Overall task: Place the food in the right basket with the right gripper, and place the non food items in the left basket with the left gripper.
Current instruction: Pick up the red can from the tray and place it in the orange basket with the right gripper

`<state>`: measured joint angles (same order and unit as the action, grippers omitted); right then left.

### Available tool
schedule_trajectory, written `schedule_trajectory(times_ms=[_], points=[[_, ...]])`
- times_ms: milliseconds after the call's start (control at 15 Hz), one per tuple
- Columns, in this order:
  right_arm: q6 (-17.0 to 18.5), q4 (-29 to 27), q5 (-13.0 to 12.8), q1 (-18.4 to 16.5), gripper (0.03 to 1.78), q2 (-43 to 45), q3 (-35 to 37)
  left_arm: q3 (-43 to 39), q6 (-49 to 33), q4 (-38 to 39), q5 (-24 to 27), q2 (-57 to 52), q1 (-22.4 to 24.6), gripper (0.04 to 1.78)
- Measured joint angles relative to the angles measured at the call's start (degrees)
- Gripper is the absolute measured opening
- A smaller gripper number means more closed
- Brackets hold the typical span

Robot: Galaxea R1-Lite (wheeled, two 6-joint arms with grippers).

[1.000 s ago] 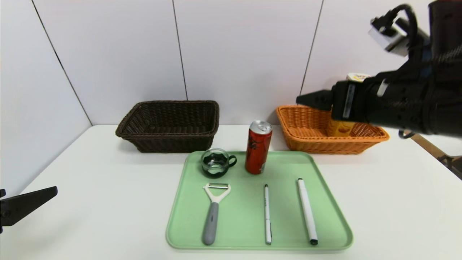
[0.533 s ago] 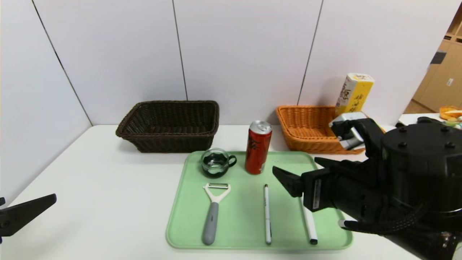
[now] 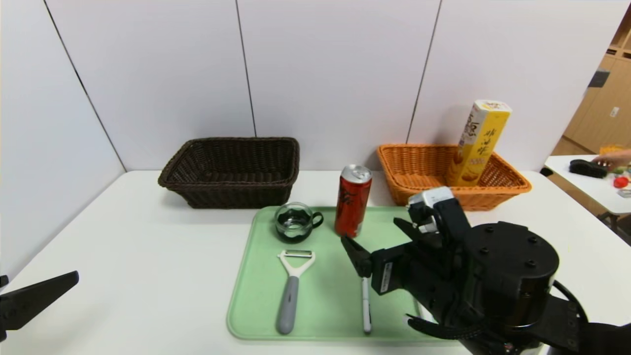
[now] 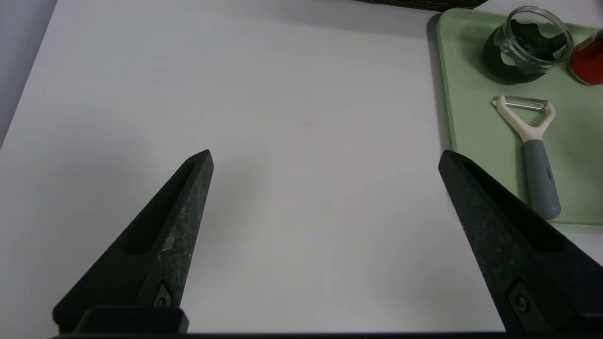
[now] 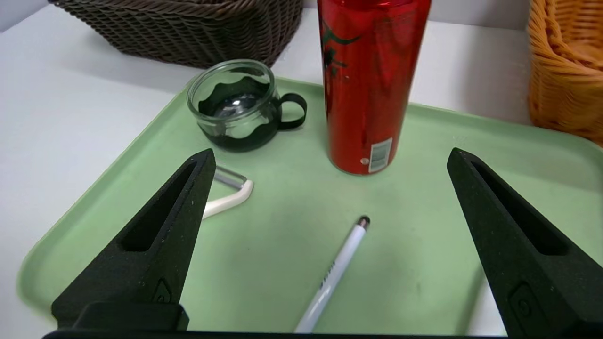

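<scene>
The right gripper (image 3: 367,246) (jaws wide, empty) hovers over the tray (image 3: 256,296) facing the red can (image 3: 353,200).

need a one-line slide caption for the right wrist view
Open right gripper low over the green tray, facing the upright red can, with the glass cup and pen nearby.

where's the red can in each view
Head view: red can upright at the tray's far edge, just beyond the open right gripper.
Left wrist view: only a red sliver at the picture's edge.
Right wrist view: centre, top cut off.
Shared landmark: glass cup beside it.
</scene>
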<state>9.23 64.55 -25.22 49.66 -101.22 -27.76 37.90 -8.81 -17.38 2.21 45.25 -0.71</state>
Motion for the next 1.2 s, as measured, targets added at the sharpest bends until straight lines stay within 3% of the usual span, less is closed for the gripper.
schedule_trajectory(times_ms=[133,267,600,1200], points=[[-3.7,11.2,0.0,-1.0,1.69,-6.0,0.7,0.1,0.2,0.0,-0.1,0.1,0.0,1.69],[-5.7,17.8,0.0,-2.2,1.69,-9.8,-0.1,0.1,0.2,-0.1,-0.1,0.1,0.0,1.69],[-7.2,18.6,0.4,-6.0,1.69,-15.5,-4.9,0.1,0.7,-0.1,-0.7,0.3,0.0,1.69],[-7.5,16.2,1.5,-6.5,1.69,-19.9,-12.7,-0.9,1.7,-0.4,-1.2,0.1,0.0,1.69]])
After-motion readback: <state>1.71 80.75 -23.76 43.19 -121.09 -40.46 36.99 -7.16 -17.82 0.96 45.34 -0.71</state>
